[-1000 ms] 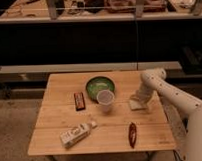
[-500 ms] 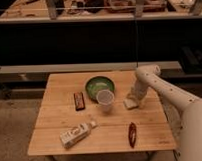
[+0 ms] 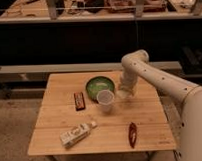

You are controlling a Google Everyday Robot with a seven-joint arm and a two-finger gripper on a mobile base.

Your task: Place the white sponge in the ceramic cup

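Honestly, the pincer (image 3: 122, 94) is the hardest part for me to read from here. It hangs at the end of the white arm (image 3: 144, 68), pointing down over the table (image 3: 146, 118), and its pale fingers blend into a pale lump at their tip. As far as I can judge, the fingers are pressed together on that lump, which I take for the white sponge (image 3: 120, 96). I cannot make out the sponge's edges or say how much of it sits between the fingers. It hangs clear of the wood.

So the sponge is right at the pincer's tip, just beside the cup (image 3: 105, 99) on the side nearer the arm, and not over the cup's mouth. The cup stands upright with its round mouth open to me. Touching or nearly touching it from behind is the green bowl (image 3: 99, 85), and the pincer is near that bowl's rim as well.

Further out, a brown bar (image 3: 79, 101) lies flat beyond the cup, away from the arm. A bottle (image 3: 77, 134) with a white label lies on its side near the front edge. A small red object (image 3: 132, 134) lies near that edge too, and I cannot identify it. The arm's base is cut off at the picture's edge.
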